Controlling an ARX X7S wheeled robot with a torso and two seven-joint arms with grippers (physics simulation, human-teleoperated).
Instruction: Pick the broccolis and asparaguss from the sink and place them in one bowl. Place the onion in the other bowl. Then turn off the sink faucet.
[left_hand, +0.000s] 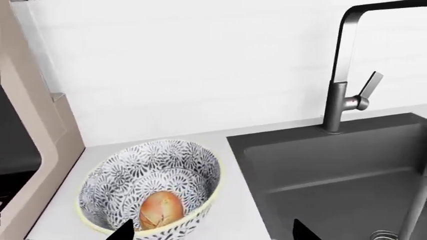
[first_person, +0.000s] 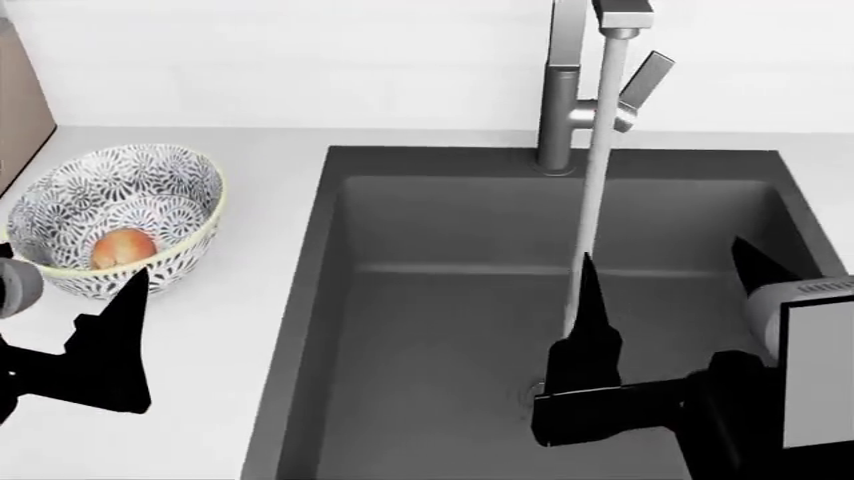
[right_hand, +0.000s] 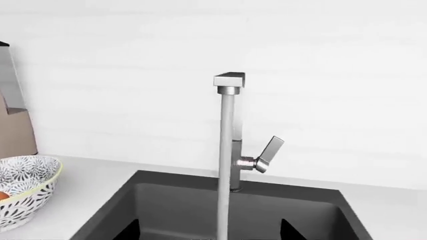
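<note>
The right fingers (first_person: 661, 290) stand wide apart and hold nothing; one dark tip (first_person: 589, 300) rises just beside the falling stream of water (first_person: 594, 180), the other tip nearer the sink's right wall, and both hang over the sink (first_person: 441, 330) above its floor. Just below and a little inward of that inner tip lies the round drain (first_person: 534, 392), partly hidden by the gripper body. Straight ahead of these fingers, at the back rim, stands the sink faucet (right_hand: 230, 145), its spout head reaching toward them and water running from it; its lever handle (right_hand: 270, 152) angles up on the side toward the outer right tip. The visible part of the basin shows no vegetable; the near part is hidden by the arm. The left fingers (left_hand: 210, 232) are likewise spread wide and empty, only their two dark tips (left_hand: 125, 231) showing in the wrist view; they hang over the white bench (first_person: 227, 370) at the sink's left edge. Just ahead of and outward from the left fingers sits the whitish patterned bowl (first_person: 60, 200) on the bench, apart from them, with the onion (left_hand: 161, 209) resting in its bottom. Beyond the bowl a beige cabinet side (left_hand: 37, 135) meets the white back wall (left_hand: 200, 65).
</note>
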